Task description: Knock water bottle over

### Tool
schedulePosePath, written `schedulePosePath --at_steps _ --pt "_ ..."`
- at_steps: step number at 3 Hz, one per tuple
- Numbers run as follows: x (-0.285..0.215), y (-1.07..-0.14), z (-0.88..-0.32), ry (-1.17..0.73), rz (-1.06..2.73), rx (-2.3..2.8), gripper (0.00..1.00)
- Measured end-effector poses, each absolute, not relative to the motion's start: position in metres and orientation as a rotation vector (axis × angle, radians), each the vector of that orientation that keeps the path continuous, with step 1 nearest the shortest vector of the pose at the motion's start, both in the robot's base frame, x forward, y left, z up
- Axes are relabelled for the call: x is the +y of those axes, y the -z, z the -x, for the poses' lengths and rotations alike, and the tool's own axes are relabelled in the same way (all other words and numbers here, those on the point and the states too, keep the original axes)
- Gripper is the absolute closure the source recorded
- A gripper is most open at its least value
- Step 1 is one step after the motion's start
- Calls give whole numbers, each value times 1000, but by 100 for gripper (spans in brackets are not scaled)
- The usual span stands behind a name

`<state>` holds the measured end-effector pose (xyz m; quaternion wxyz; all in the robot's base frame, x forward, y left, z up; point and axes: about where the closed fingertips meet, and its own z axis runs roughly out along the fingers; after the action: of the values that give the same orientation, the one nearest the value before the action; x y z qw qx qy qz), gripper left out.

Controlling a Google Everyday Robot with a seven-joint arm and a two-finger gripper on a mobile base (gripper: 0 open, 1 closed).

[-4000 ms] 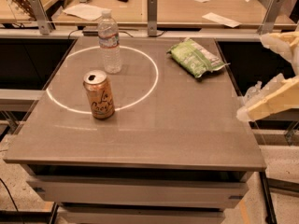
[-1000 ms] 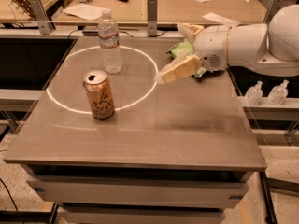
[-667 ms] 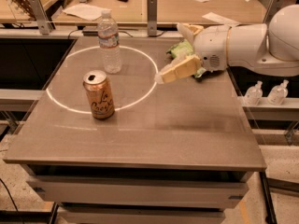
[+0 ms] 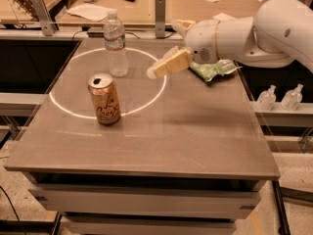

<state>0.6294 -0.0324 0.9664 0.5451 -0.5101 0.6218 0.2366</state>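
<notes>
I am holding my hand [image 4: 164,48] above the surface [image 4: 195,141], spread wide, pinching nothing. The water bottle [image 4: 116,45] is standing upright at my 9 o'clock, inside the white ring [image 4: 51,99] toward its 12 o'clock edge, near me but apart. I am judging a sideways sweep toward 9 o'clock best, striking high near the cap so it topples rather than slides. The orange can [image 4: 104,101] is sitting at the bottle's 7 o'clock, below my path. The green bag [image 4: 213,68] is lying at my 3 o'clock, blocking nothing.
</notes>
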Motion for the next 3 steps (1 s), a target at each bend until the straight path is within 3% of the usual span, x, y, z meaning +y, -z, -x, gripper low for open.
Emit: schedulePosePath --at_steps 3 --pt "29 -941 -678 -821 1241 1434 0"
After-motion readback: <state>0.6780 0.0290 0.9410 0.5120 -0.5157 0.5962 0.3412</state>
